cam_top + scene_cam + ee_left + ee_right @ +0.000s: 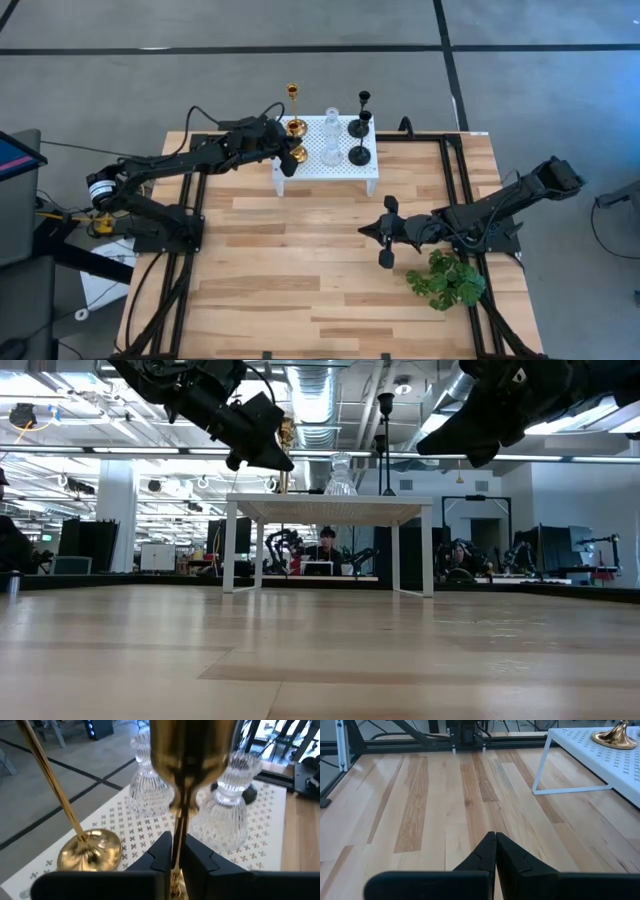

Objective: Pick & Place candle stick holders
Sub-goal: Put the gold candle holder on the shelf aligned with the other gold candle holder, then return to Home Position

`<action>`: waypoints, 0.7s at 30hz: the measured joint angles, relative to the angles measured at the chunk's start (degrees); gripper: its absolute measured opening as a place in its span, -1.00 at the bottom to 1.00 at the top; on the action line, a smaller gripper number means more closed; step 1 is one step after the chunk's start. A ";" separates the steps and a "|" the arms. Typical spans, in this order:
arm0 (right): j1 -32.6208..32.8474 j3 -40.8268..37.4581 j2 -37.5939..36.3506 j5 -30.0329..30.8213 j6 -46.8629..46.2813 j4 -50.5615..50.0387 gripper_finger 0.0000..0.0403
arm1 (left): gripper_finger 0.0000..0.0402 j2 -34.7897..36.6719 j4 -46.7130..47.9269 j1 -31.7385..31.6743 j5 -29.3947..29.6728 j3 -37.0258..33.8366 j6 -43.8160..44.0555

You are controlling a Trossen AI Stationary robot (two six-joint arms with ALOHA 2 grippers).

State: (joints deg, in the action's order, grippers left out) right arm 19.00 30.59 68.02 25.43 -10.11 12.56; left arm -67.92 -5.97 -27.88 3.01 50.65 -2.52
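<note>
A white perforated platform [345,172] stands at the table's far middle. On it are two clear glass candle stick holders [150,782] [231,805], two black ones [360,127] [360,155] and a tall gold one [90,851] resting on its round base. A second gold holder [192,750] stands upright at the platform's left end, with my left gripper [178,855] shut on its stem. My right gripper [366,230] hovers shut and empty over the bare wood, near the platform's right front. My left gripper pinches the gold holder's thin stem [178,827] between its two fingers, below the wide cup. The fingers come about level from the table's left side and lie across the stem. The holder stays upright; my own fingers hide only part of its base.
A green leafy plant [447,280] lies at the table's right near part, close to my right arm. Black frame rails [450,160] run along the table's sides. Open wood [290,260] spreads in front of the platform. People sit far behind the table [327,542].
</note>
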 joint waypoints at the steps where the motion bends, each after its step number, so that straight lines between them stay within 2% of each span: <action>1: 0.00 0.00 -0.01 0.00 -0.01 -0.07 -1.00 | -0.82 -0.01 0.03 -0.01 0.01 -0.03 0.00; 12: 0.00 0.00 0.01 0.00 0.00 -0.13 -1.00 | -0.49 -0.07 -0.30 0.00 0.00 -0.09 -0.22; 21: 0.00 0.00 0.00 0.00 -0.02 -0.13 -1.00 | -0.06 -0.07 -0.40 0.00 0.00 -0.09 -3.21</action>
State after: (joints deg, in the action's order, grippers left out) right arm 19.00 30.59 68.01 25.43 -10.13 12.43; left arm -67.99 -6.37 -27.88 3.01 50.57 -5.74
